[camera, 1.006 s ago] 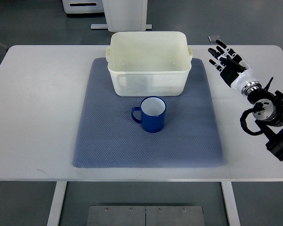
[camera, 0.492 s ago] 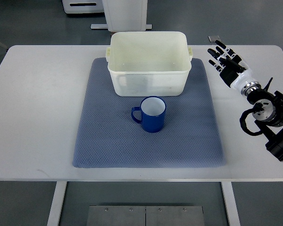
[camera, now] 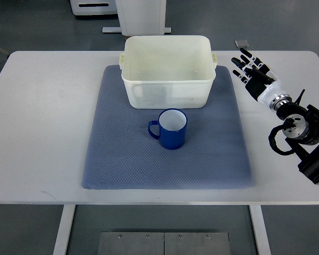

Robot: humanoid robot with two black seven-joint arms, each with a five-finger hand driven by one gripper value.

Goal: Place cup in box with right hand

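- My right hand (camera: 252, 71) hangs over the bare white table (camera: 37, 133), just off the right edge of the grey mat (camera: 122, 159). Fingers are extended and slightly spread; nothing is gripped.
- The blue cup (camera: 171, 129) stands upright near the middle of the mat, handle pointing toward the picture's left, opening upward. This leaves its right wall free for a side grasp, in my judgement.
- The cream box (camera: 167, 69) sits just behind the cup, open top clear to receive it.
- The cup lies well apart from my hand, to its left and nearer to me.
- My left hand is out of view.
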